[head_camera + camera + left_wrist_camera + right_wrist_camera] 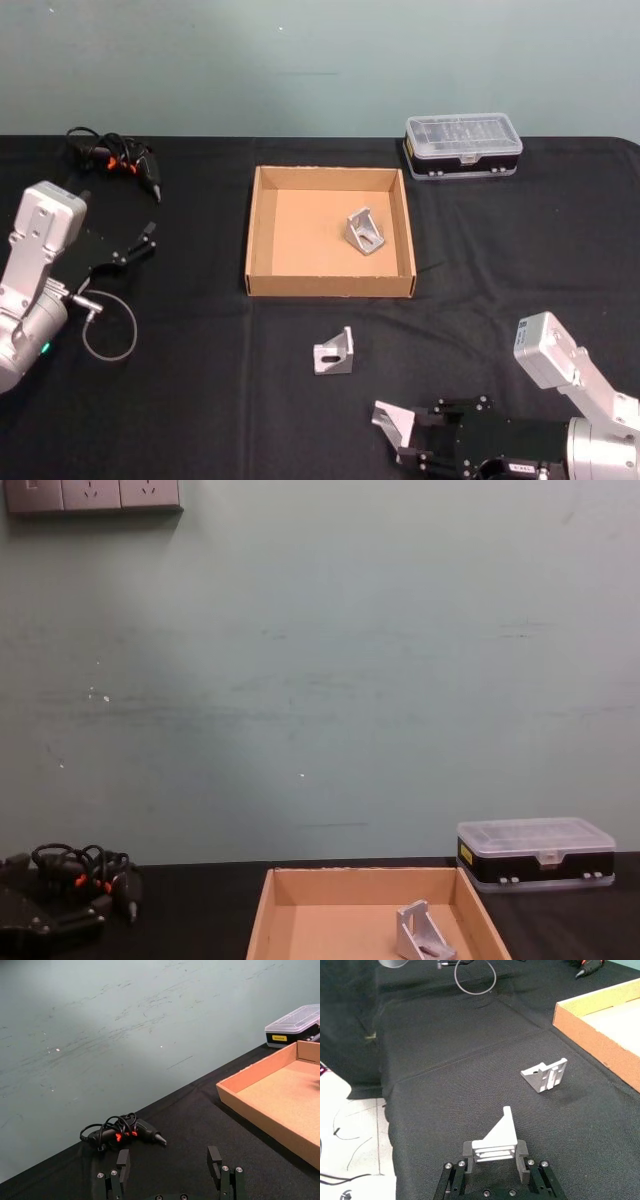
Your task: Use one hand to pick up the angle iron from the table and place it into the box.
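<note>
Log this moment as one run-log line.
right gripper: shut on held angle iron, front-right | left gripper: open, parked left | box: holds boxed angle iron | loose angle iron: on table before box

box (258, 235): holds first angle iron (366, 232) | second angle iron (334, 352): on table (200, 330) | third angle iron (497, 1135): clamped in right pincer (495, 1150)

The head view looks steeply down over the worktop (200, 390), the chest view level toward the wall (320, 680), both wrist views skim it closely; all share the box (330, 284).
</note>
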Robot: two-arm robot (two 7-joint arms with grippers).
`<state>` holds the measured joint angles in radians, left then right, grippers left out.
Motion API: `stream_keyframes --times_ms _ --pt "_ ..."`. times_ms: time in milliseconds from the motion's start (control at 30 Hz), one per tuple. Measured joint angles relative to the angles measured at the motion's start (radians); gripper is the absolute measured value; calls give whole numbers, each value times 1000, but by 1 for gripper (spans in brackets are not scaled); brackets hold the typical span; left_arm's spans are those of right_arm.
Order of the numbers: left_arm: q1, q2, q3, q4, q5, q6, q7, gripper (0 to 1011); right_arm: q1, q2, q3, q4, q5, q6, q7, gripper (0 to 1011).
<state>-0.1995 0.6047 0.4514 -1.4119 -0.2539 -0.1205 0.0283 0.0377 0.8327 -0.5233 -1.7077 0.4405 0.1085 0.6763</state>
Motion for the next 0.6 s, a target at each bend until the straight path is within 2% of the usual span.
stream_keyframes --times_ms 200,367,500,600 --pt "0 0 0 0 0 0 0 1011 -7 0 16 -19 11 0 -7 504" --pt "0 0 0 0 0 0 0 1011 -5 0 48 -58 47 23 -23 504" --pt "0 0 0 0 0 0 0 1011 27 -12 64 -69 74 60 -31 504" --pt "0 0 0 0 0 0 0 1011 85 -36 62 -59 82 102 -38 504"
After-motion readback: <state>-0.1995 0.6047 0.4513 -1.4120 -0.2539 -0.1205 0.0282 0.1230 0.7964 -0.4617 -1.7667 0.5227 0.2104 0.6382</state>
